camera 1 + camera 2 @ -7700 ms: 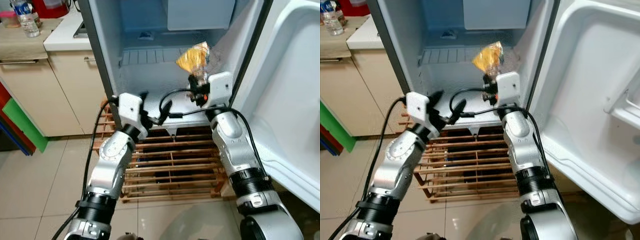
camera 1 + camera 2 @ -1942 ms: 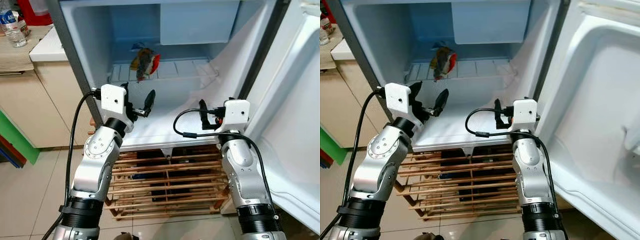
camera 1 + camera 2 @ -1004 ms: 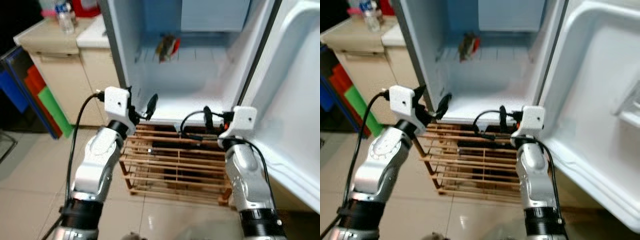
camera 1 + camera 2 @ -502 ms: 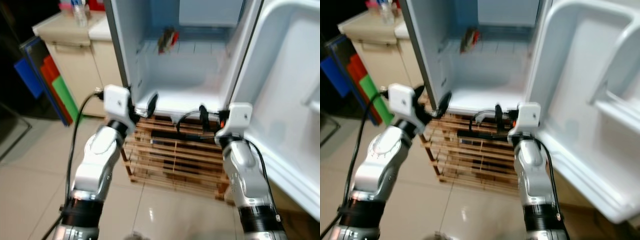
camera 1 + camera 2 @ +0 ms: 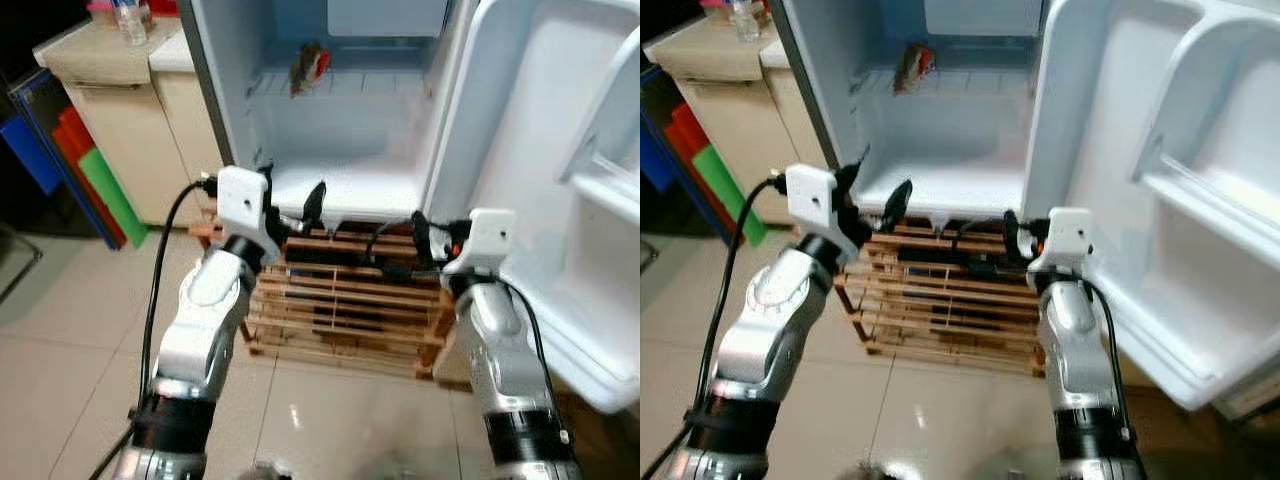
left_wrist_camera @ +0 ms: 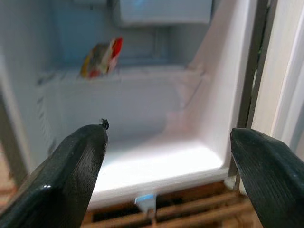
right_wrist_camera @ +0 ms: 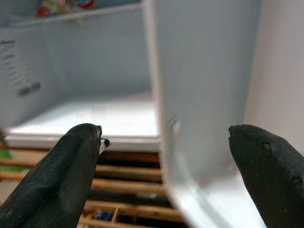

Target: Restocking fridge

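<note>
Snack packet (image 5: 306, 66) on the fridge (image 5: 340, 160) back shelf, well beyond both grippers (likely restocked); left gripper (image 5: 290, 205) nearer, spread wide, empty; right gripper (image 7: 156, 156) likewise agape, astride the door (image 5: 520, 150) edge.

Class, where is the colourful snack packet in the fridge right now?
The snack packet sits on the fridge's rear shelf, left of centre, below the pale drawer.

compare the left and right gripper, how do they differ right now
The left gripper is raised higher, at the fridge's bottom lip on the open side; the right gripper sits lower, by the edge of the fridge door. The left wrist view looks into the compartment at the snack bag; the right wrist view looks at the door edge. Both have open, empty jaws.
</note>
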### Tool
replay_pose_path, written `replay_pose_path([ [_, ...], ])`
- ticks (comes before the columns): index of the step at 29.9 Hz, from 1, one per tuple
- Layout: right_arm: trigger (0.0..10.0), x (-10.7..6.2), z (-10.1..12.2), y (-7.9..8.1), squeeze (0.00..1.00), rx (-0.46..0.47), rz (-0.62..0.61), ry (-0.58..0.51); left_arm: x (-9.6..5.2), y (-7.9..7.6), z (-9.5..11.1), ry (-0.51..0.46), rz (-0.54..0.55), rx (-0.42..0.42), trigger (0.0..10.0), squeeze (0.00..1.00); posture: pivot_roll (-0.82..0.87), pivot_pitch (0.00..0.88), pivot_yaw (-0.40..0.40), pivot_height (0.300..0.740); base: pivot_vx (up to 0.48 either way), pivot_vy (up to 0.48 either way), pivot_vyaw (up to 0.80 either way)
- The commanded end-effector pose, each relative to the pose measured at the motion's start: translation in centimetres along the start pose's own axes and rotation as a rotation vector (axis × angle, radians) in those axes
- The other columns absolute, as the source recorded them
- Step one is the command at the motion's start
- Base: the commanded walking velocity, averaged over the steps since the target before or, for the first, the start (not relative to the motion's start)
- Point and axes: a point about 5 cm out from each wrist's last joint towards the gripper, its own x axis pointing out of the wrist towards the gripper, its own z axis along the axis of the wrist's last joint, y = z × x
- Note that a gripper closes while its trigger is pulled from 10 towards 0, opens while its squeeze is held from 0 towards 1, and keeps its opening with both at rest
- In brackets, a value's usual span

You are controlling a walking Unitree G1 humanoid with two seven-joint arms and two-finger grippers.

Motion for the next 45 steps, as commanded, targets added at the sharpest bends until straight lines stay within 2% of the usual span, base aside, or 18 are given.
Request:
replay_pose_path([
  [1, 10.0, 0.2, 0.1, 0.4, 0.00, 0.010, 0.005, -0.005, 0.0, 0.3, 0.0, 0.006, 0.009, 0.011, 10.0, 0.00, -0.01, 0.000, 0.060, 0.740, -0.394, 0.000, 0.00],
  [8, 10.0, 0.2, 0.0, 0.5, 0.00, 0.013, 0.007, -0.001, -0.1, 0.2, 0.1, -0.001, 0.000, 0.012, 10.0, 0.00, -0.01, 0.000, 0.063, 0.740, -0.377, -0.140, 0.00],
  [15, 10.0, 0.1, -0.3, 0.7, 0.00, 0.018, 0.014, 0.008, -0.1, 0.2, 0.2, -0.007, -0.016, 0.005, 10.0, 0.00, -0.01, 0.000, 0.067, 0.740, 0.000, 0.000, 0.00],
  [18, 10.0, 0.1, -1.6, 0.6, 0.00, 0.029, 0.000, 0.115, -0.1, 0.4, 0.0, 0.011, -0.011, 0.004, 10.0, 0.00, 0.00, 0.000, 0.070, 0.740, 0.000, 0.000, 0.00],
  [20, 10.0, 0.0, -2.5, 0.5, 0.00, 0.020, -0.012, 0.173, 0.1, 0.8, -0.6, 0.052, 0.003, 0.033, 10.0, 0.00, 0.00, 0.000, 0.073, 0.740, 0.000, 0.000, 0.00],
  [21, 10.0, -0.1, -3.0, -0.6, 0.00, -0.031, -0.101, 0.198, 0.3, 1.6, -1.5, 0.115, 0.011, 0.081, 10.0, 0.00, 0.00, 0.000, 0.072, 0.740, 0.000, 0.000, 0.00],
  [22, 10.0, -0.1, -3.0, -1.5, 0.00, -0.071, -0.173, 0.207, 0.4, 2.1, -1.8, 0.137, 0.027, 0.105, 10.0, 0.00, 0.00, 0.000, 0.072, 0.740, 0.000, 0.000, 0.00],
  [23, 10.0, -0.1, -3.0, -1.5, 0.00, -0.071, -0.173, 0.207, 0.4, 2.1, -1.8, 0.137, 0.027, 0.105, 10.0, 0.00, 0.00, 0.000, 0.072, 0.740, 0.000, 0.000, 0.00],
  [24, 10.0, -0.2, -3.2, -3.3, 0.00, -0.128, -0.286, 0.232, 0.6, 3.0, -1.9, 0.150, 0.056, 0.110, 10.0, 0.00, -0.01, 0.000, 0.075, 0.740, 0.000, 0.000, 0.00],
  [25, 10.0, -0.2, -3.2, -3.3, 0.00, -0.128, -0.286, 0.232, 0.6, 3.0, -1.9, 0.150, 0.056, 0.110, 10.0, 0.00, -0.01, 0.000, 0.075, 0.740, 0.000, 0.000, 0.00],
  [26, 10.0, -0.3, -3.1, -4.3, 0.00, -0.142, -0.332, 0.235, 0.6, 3.1, -1.7, 0.142, 0.047, 0.105, 10.0, 0.00, -0.01, 0.000, 0.079, 0.740, 0.000, 0.000, 0.00],
  [27, 10.0, -0.2, -2.8, -4.4, 0.00, -0.118, -0.321, 0.206, 0.5, 2.9, -1.7, 0.133, 0.026, 0.083, 10.0, 0.00, -0.02, 0.000, 0.082, 0.740, 0.000, -0.326, 0.00],
  [29, 10.0, -0.1, -2.5, -4.1, 0.00, -0.111, -0.300, 0.186, 0.5, 2.8, -1.7, 0.131, 0.020, 0.077, 10.0, 0.00, -0.02, 0.000, 0.082, 0.740, 0.000, -0.386, 0.00],
  [32, 10.0, 0.1, -1.7, -2.6, 0.00, -0.100, -0.229, 0.137, 0.6, 2.3, -1.7, 0.122, 0.007, 0.062, 10.0, 0.00, -0.02, 0.000, 0.081, 0.740, 0.000, -0.431, 0.00],
  [35, 10.0, 0.1, -1.7, -2.1, 0.00, -0.101, -0.208, 0.131, 0.7, 1.7, -1.7, 0.115, -0.012, 0.066, 10.0, 0.00, -0.02, 0.000, 0.079, 0.740, 0.162, -0.411, 0.00],
  [37, 10.0, 0.2, -1.9, -2.3, 0.00, -0.104, -0.221, 0.143, 0.8, 1.2, -1.8, 0.110, -0.037, 0.084, 10.0, 0.00, -0.02, 0.000, 0.075, 0.740, 0.240, -0.412, 0.00],
  [42, 10.0, 0.1, -2.1, -2.7, 0.00, -0.115, -0.233, 0.157, 0.7, 1.1, -1.7, 0.104, -0.050, 0.097, 10.0, 0.00, -0.02, 0.000, 0.071, 0.740, 0.244, -0.410, 0.00],
  [45, 10.0, -0.1, -2.9, -2.9, 0.00, -0.118, -0.249, 0.205, 0.7, 1.0, -1.8, 0.106, -0.057, 0.088, 10.0, 0.00, -0.02, 0.000, 0.069, 0.740, 0.081, -0.415, 0.00],
])
